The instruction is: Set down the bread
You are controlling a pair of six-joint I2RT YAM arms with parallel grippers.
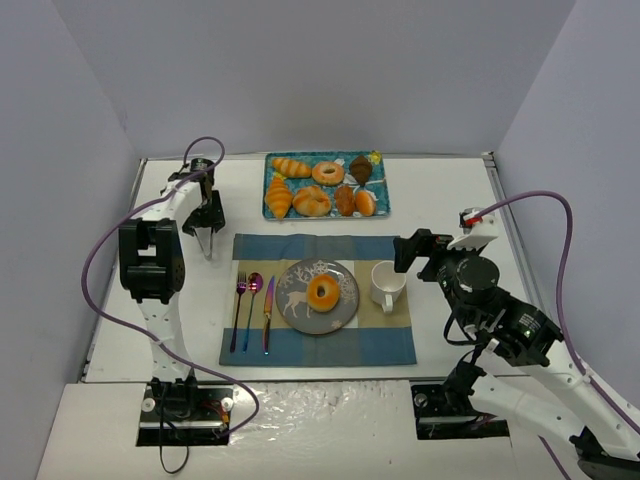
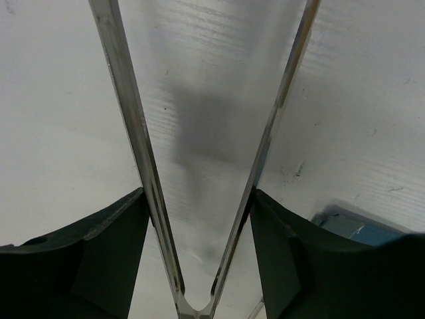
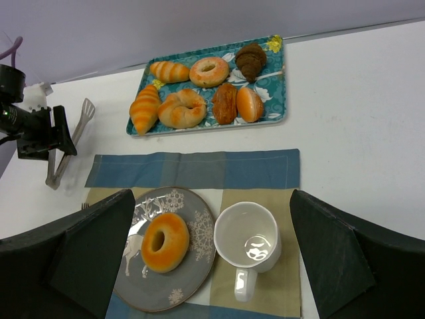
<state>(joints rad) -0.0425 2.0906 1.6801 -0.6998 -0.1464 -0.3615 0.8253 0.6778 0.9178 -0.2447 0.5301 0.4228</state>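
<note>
Left gripper (image 1: 207, 228) hangs just off the placemat's (image 1: 300, 247) far-left corner in the top view, while the bread (image 1: 322, 292) lies on the plate (image 1: 345, 312), so placing looks done. Its wrist view shows fingers (image 2: 106, 259) against the tongs (image 2: 133, 133), seemingly clamping them. From the right wrist, the right gripper (image 3: 211, 199) gapes, nothing between its 2 fingers. Next, I judge, comes parking the tongs clear of the setting.

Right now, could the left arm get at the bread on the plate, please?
Probably yes: the bread lies uncovered on the plate, only flat cutlery lies between, and the left gripper holds tongs near the placemat.
</note>
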